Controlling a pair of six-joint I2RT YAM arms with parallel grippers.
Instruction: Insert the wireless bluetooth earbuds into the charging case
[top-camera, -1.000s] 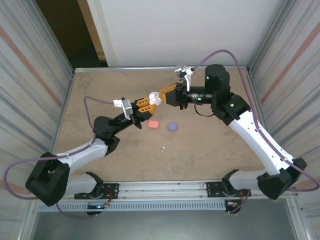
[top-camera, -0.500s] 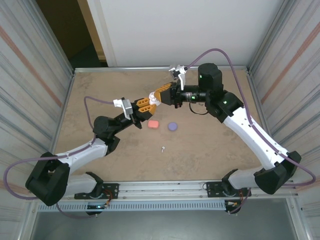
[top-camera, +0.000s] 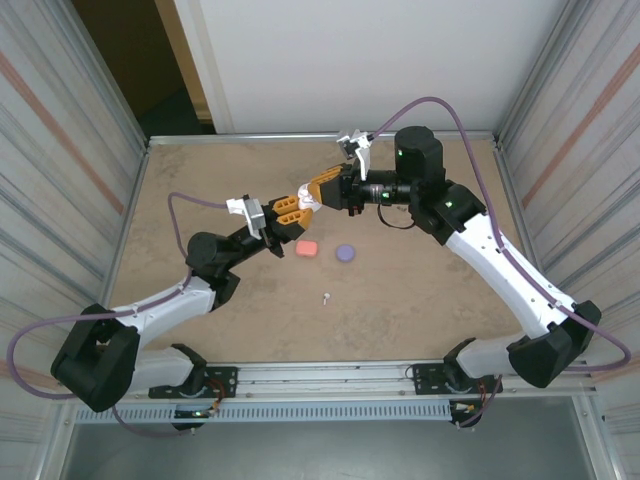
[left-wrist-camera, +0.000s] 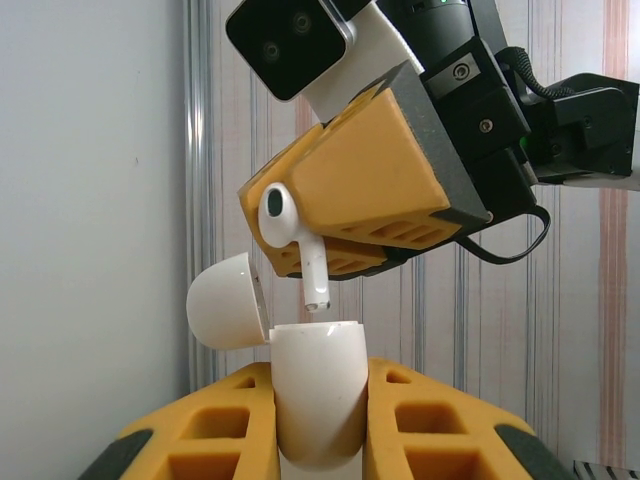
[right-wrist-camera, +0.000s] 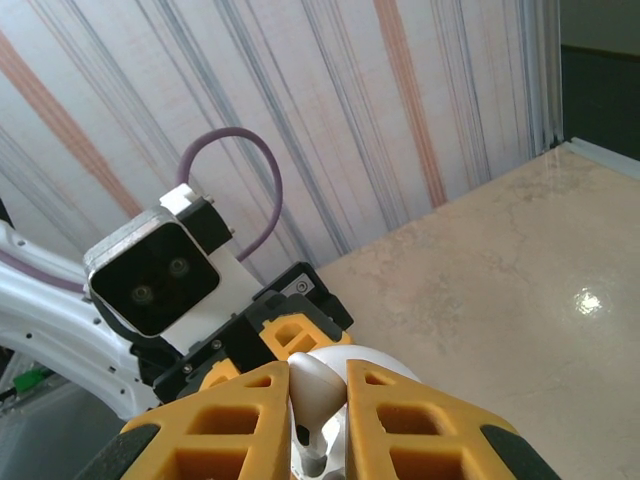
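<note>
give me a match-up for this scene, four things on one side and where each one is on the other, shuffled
1 white earbud
2 white case
3 pink case
4 loose earbud

a in the left gripper, lid open
b on the table, beside the purple case
c alone, nearest the table's near edge
d pinched in the right gripper

Pairs: 1-d, 2-a, 3-b, 4-c
</note>
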